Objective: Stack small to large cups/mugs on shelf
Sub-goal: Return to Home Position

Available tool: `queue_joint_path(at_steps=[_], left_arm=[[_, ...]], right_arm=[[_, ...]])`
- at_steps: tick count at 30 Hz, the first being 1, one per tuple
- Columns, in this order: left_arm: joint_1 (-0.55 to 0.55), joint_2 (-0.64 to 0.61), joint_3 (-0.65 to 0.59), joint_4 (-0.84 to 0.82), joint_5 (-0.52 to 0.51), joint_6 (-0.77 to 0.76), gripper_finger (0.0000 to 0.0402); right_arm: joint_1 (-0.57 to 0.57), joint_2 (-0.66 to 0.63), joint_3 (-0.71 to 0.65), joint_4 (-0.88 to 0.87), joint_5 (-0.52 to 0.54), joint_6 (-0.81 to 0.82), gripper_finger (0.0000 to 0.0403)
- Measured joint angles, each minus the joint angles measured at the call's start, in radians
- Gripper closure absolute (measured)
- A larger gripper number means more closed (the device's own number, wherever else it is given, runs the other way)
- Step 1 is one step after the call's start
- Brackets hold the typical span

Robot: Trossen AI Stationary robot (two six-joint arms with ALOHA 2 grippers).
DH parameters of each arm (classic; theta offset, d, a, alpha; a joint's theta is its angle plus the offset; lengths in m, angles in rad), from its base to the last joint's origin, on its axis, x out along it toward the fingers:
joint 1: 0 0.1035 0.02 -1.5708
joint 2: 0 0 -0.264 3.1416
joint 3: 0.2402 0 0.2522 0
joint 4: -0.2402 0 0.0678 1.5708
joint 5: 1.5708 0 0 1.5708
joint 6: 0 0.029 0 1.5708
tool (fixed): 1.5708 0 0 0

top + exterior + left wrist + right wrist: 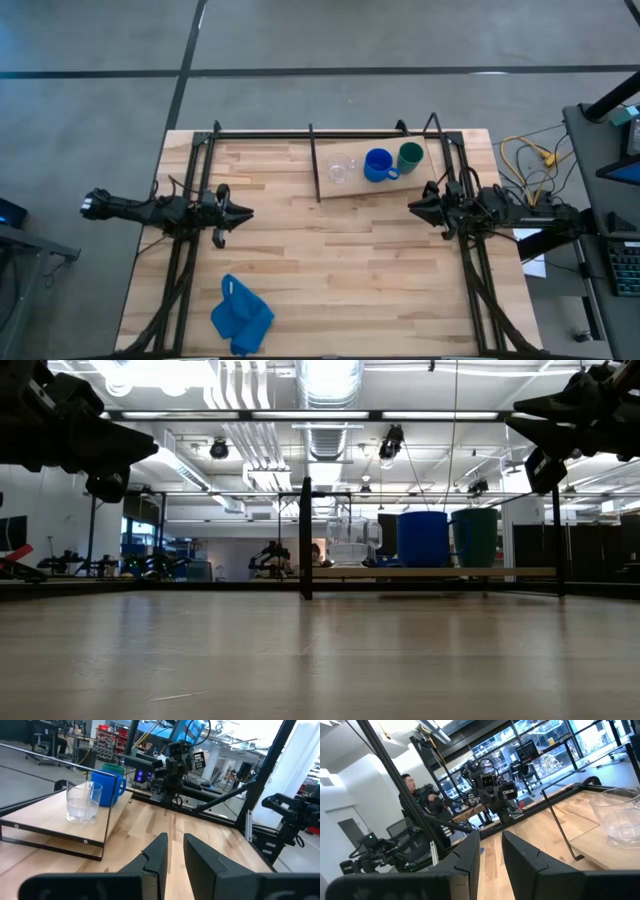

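**Step in hand.** Stacking appears not yet begun. The step in hand is judged to be the wait of both arms at rest before stacking.

**Task items.** The pale light-wood shelf with thin black rod edging sits at the far side of the butcher-block worktop. Three vessels stand upright on it in a row:
- small clear glass cup
- bright blue handled mug
- dark green handleless cup

The glass stands apart from the mug. Whether the mug and the green cup touch cannot be told.

**Pincers.**
- Left pincer: fingers slightly spread with nothing between them, raised over the worktop's left part, well apart from the shelf.
- Right pincer: likewise slightly spread and empty, just beside the shelf's near edge, toward its right end.

**Next move, as judged.** The cups still have to be stacked. The arms need to reach for the cups and stack them without brushing the shelf rods.

**Obscured.**
- In the left wrist view the green cup is mostly behind the mug.
- The right wrist view cuts the glass off at the frame edge and shows neither other vessel.
- In the low view the glass is faint against the room behind.
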Motion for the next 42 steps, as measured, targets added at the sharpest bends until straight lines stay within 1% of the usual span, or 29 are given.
queue_joint_path(at_steps=[42], left_arm=[[0.000, 0.015, -0.003, 0.017, -0.003, 0.000, 0.0354]], right_arm=[[0.000, 0.000, 0.000, 0.000, 0.000, 0.000, 0.0326]])
